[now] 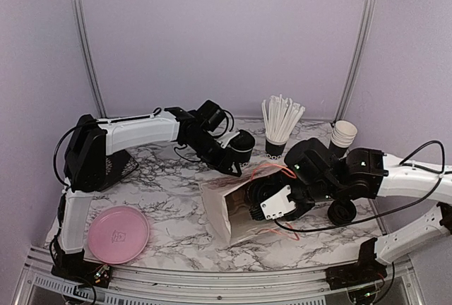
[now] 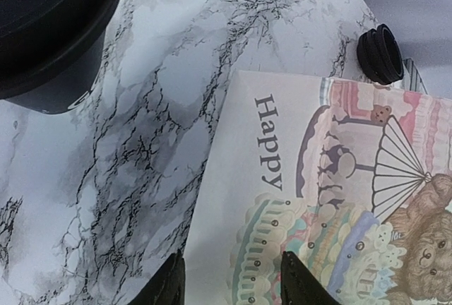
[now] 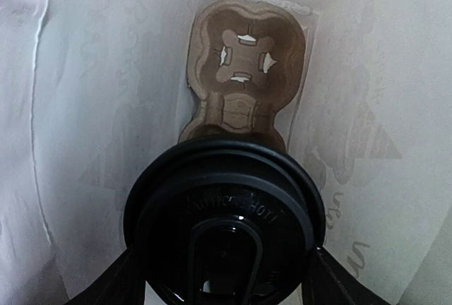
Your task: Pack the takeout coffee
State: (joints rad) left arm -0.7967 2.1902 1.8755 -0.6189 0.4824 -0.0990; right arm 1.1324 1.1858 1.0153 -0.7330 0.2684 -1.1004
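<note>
Paper coffee cup (image 3: 224,206): likely light, thin-walled, crushable. Hold below lid rim, gently. Cup inside bag (image 3: 92,107), near carrier (image 3: 244,65). Right gripper (image 3: 224,262) clamped on cup. Left gripper (image 2: 229,277) fingers apart over bag edge.

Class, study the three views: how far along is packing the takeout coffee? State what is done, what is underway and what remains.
Done: the black paper cup with its black plastic lid is gripped in the right hand. Underway: it is inside the white paper bag, short of the brown cardboard carrier at the bag's bottom; the left hand hovers open over the bag's edge. Probably left: seat the cup, release.
</note>
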